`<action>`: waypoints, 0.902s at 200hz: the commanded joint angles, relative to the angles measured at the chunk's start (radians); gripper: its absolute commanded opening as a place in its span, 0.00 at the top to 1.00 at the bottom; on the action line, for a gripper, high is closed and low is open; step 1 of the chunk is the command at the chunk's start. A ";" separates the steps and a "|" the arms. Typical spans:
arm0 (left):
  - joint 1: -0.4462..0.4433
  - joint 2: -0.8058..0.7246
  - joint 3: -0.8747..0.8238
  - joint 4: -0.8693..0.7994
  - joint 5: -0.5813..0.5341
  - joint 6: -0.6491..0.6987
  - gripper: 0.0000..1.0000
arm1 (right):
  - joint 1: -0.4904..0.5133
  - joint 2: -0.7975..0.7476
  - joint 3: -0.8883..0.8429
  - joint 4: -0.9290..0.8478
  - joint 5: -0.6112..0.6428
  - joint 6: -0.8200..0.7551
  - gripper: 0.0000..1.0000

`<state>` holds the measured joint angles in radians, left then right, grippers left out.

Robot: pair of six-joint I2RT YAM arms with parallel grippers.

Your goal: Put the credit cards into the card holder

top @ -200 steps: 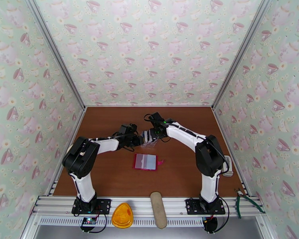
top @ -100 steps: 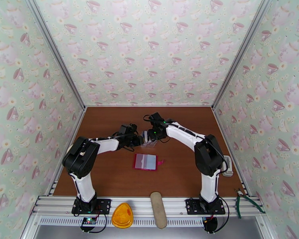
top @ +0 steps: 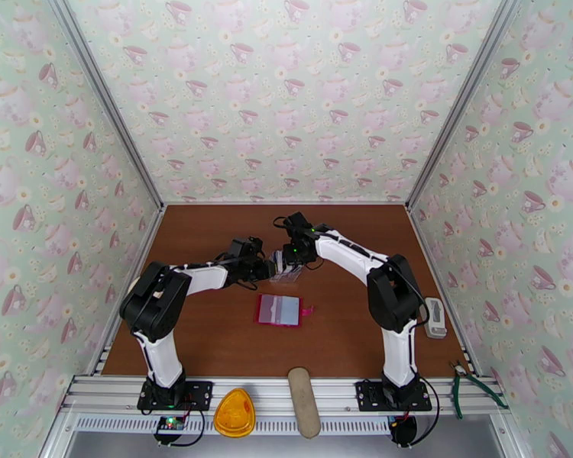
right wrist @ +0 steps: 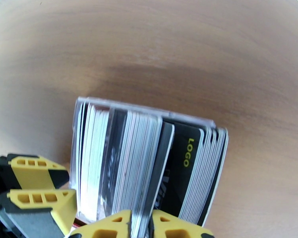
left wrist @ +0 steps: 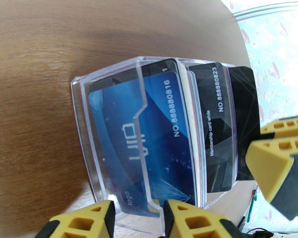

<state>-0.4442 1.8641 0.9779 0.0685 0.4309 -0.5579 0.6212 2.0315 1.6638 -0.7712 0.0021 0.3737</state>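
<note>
left end effector (left wrist: 138,219) clamps the clear stand (left wrist: 80,127) so it won't slide – right end effector (right wrist: 140,225) straddles one of the credit cards (right wrist: 177,171), pinch unclear. card holder (top: 279,309) waits open, base-side of both.

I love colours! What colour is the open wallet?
The wallet is red with pale pockets; top view.
</note>
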 commanded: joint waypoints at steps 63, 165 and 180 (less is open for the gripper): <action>0.002 0.039 0.007 -0.045 0.008 0.009 0.61 | -0.020 0.067 0.097 -0.023 -0.022 0.007 0.84; 0.004 0.041 -0.002 -0.005 0.039 -0.012 0.60 | -0.018 0.030 0.103 -0.043 -0.004 0.024 1.00; 0.004 0.039 -0.007 0.008 0.046 -0.017 0.60 | -0.019 0.014 0.103 -0.046 0.008 0.029 1.00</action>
<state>-0.4397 1.8690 0.9779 0.0750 0.4500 -0.5625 0.5999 2.0750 1.7348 -0.7982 -0.0040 0.3904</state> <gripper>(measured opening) 0.394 0.048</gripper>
